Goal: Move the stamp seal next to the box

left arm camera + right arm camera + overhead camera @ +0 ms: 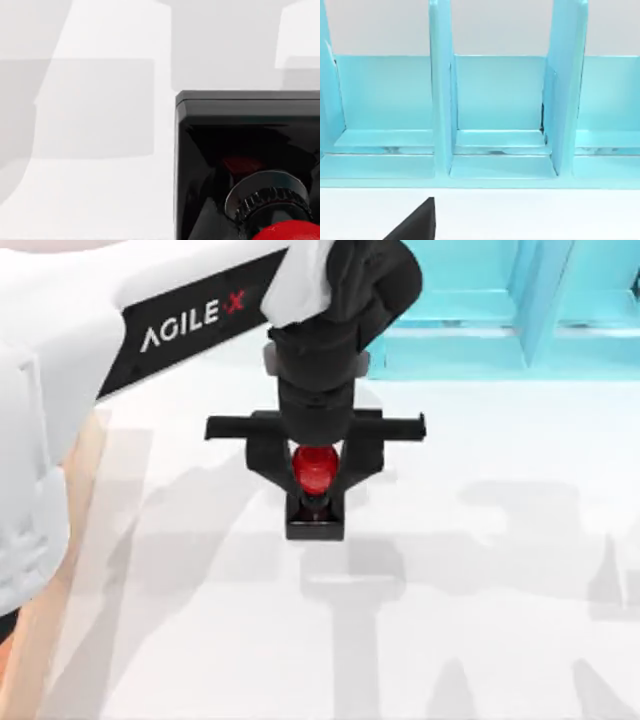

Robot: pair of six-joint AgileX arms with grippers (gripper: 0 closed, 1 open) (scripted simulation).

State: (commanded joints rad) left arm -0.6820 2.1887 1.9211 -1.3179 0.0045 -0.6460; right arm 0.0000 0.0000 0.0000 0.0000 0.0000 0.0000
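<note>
Black-based, red-knobbed stamp seal (315, 502) near white tabletop (480, 620) centre, knob pinched by left gripper (315, 478); arm marked "AGILEX"; light-brown wooden box (45, 640) at left edge.

Glossy red-knobbed stamp seal (315, 490); smooth matt white table (480, 620).

Stamp seal (315, 502) neck hidden by left gripper (316, 472); box (40, 640) cut off at left edge.
</note>
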